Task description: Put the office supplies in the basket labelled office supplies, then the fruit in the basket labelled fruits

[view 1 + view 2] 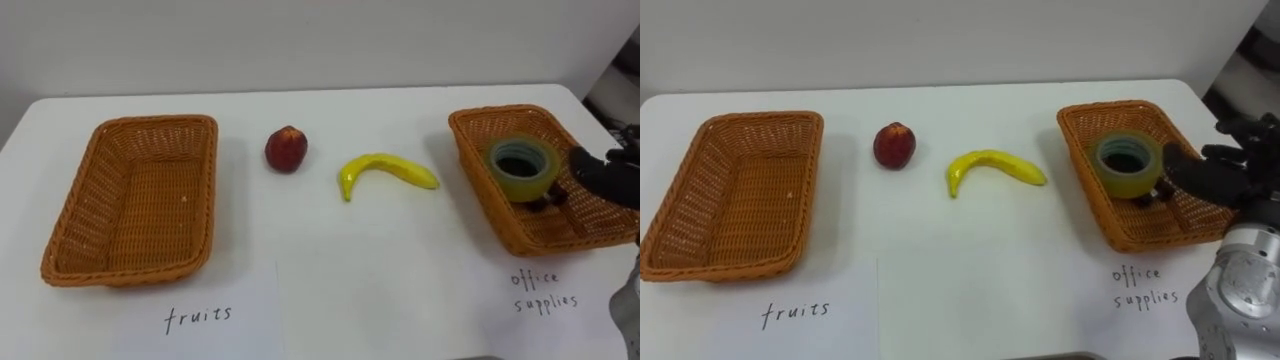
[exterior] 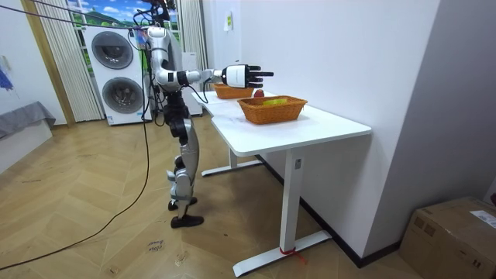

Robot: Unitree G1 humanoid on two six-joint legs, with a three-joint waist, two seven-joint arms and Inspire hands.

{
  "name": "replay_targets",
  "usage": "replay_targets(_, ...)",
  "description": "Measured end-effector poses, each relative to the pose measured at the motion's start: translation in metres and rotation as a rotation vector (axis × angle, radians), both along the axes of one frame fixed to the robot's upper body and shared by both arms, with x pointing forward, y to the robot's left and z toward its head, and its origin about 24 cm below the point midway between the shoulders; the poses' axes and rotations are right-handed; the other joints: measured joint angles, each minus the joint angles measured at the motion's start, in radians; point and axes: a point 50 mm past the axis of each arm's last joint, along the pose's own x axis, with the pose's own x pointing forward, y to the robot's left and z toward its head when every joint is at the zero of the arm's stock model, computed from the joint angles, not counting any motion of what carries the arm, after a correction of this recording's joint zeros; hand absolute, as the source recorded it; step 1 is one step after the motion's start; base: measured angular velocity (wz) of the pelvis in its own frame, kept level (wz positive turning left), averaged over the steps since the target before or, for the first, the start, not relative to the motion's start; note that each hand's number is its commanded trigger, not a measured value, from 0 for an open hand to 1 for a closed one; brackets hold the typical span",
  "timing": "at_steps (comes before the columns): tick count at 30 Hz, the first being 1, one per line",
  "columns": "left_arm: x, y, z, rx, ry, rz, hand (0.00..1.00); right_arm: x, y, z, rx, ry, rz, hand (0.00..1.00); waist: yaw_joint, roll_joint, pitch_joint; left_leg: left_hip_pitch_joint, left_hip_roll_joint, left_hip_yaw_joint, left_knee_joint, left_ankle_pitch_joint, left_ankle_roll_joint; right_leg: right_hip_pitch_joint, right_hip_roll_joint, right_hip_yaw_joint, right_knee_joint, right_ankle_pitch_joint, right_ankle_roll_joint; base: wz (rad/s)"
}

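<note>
White bench (image 1: pixel 970 110) carries the work. Right robot hand (image 1: pixel 1215 175), fingers straight and empty, hovers over the office-supplies basket (image 1: pixel 1140 105) containing the tape roll (image 1: pixel 1128 165). The banana (image 1: pixel 995 168) lies on the bench to its left, long axis crosswise, with the red fruit (image 1: pixel 894 145) and fruit basket (image 1: pixel 730 195) beyond.

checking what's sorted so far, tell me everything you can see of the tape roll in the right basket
The tape roll is a wide ring of translucent yellow-green tape with a dark hollow centre. It lies in the wicker office supplies basket, opening up, slightly tilted. The open right hand is just beside it; contact cannot be told.
</note>
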Motion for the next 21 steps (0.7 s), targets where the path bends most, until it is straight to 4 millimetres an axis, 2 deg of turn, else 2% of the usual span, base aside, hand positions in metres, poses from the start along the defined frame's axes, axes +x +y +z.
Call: replay_targets(21, 0.0008, -0.0001, 0.0, 0.0, -0.005, 0.009, 0.0, 0.0001, 0.0003, 0.0, 0.0, 0.0, 0.004, 0.0, 0.005, 0.0, -0.0008, -0.002, 0.0, 0.0, -0.001, 0.0, 0.0, -0.004, -0.001, -0.001, 0.002, 0.0, 0.0, 0.0)
